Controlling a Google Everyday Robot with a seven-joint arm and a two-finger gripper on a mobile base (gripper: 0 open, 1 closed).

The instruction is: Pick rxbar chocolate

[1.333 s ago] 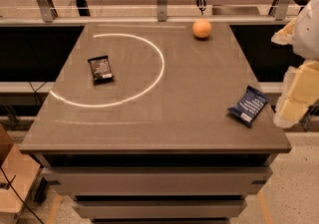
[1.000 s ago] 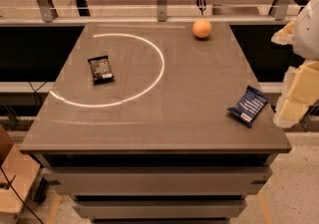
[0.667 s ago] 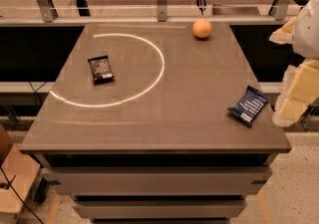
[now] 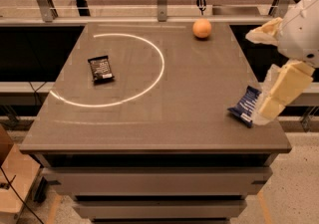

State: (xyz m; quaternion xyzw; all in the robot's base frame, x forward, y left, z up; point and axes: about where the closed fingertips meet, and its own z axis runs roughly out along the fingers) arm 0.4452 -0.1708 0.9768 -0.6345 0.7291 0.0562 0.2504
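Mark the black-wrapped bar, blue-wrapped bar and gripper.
black-wrapped flat rxbar chocolate (image 4: 100, 68), camera view, wrapper centre.
blue-wrapped bar with white print (image 4: 244, 104), camera view, visible wrapper middle.
cream gripper (image 4: 268, 111), camera view, fingertip end, at the blue bar's right side.

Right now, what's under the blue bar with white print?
Just the flat grey tabletop, near its right edge. The pale end effector there covers the right end of the blue-wrapped snack bar, hiding what's beneath.

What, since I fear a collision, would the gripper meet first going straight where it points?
Likely the blue bar, right beside the gripper at the table's right edge, though depth is unclear.
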